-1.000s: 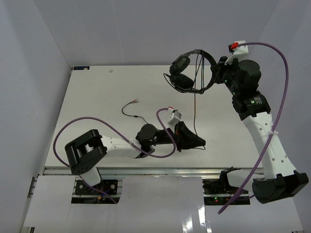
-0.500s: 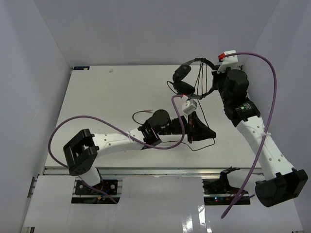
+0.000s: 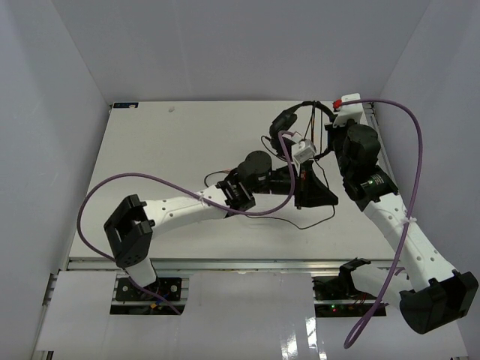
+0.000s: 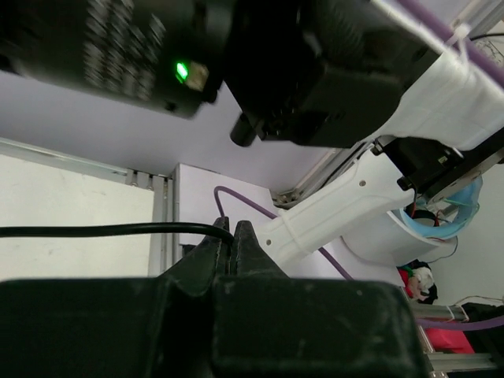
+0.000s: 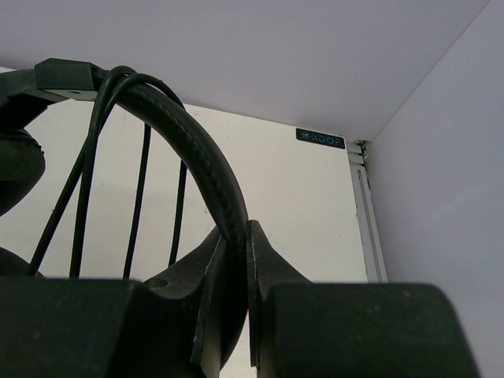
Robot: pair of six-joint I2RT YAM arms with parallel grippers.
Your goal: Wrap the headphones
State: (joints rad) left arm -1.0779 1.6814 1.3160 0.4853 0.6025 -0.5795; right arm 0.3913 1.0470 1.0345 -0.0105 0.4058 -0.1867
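1. Headphones (image 3: 284,120) are lifted off the table (image 3: 150,150) at its far right corner. The right gripper (image 5: 232,236) is clamped on the headband (image 5: 197,157).
2. Orientation: in the top view the headband arch runs left from the gripper, with the earcups at the left end, facing table centre. In the right wrist view the band rises out of the jaws and curves up and left.
3. Several strands of cord (image 5: 142,189) cross under the band beside the jaws.
4. Left gripper (image 4: 232,228): fingers pressed together, pinching the cord, which comes in from the left and ends at the tips.
5. A slack run of cord lies on the table below the left gripper in the top view.
6. Versus 1 s ago: the left arm has moved slightly up and closer to the headphones. Its wrist now hides part of them. The right wrist has swung slightly left. The cord, which hung straight then, is now slack.
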